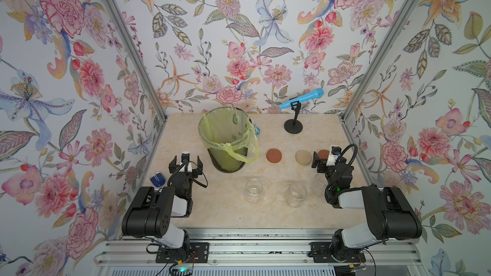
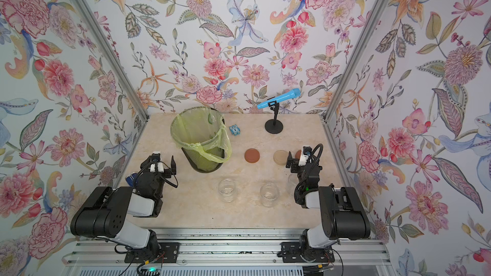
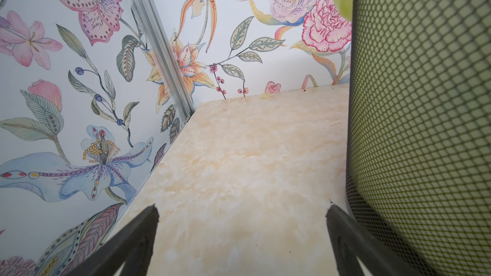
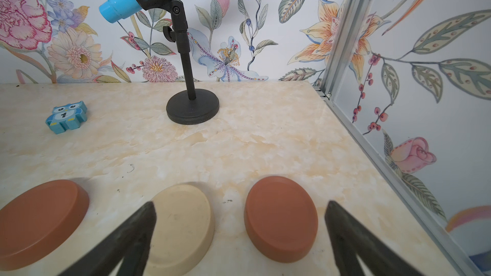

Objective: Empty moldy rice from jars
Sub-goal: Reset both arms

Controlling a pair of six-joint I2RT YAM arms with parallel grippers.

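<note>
– Since the lids are off, where do the jars stand?
– In a row on the marble-look table (image 1: pixel 225 216), toward its front, between the two arms; the left jar (image 1: pixel 253 190) and the middle jar (image 1: pixel 295 195) are upright and open, the tabletop showing through their clear walls; the right jar (image 1: pixel 318 183) is half hidden behind the right arm.
– And the moldy rice?
– I cannot tell where it is; the mesh bin (image 1: pixel 225 164) with its yellow-green bag (image 1: pixel 247 139) stands behind the left jar, and what lies inside it I cannot make out.
– The lids?
– Flat on the table behind the jars; a reddish-brown lid (image 1: pixel 274 155) nearest the bin, a beige lid (image 1: pixel 303 157) beside it, a second reddish-brown lid (image 4: pixel 280 217) furthest right.
– The grippers?
– The left gripper (image 3: pixel 242 208) is spread wide with nothing between its fingers, just beside the bin's wall; the right gripper (image 4: pixel 239 204) is also spread wide and holds nothing, near the beige lid and the second reddish-brown lid.
– Anything else?
– A blue microphone (image 1: pixel 301 98) on a black stand (image 1: pixel 293 126) at the back; a blue owl block (image 2: pixel 235 130) beside the bin.
</note>
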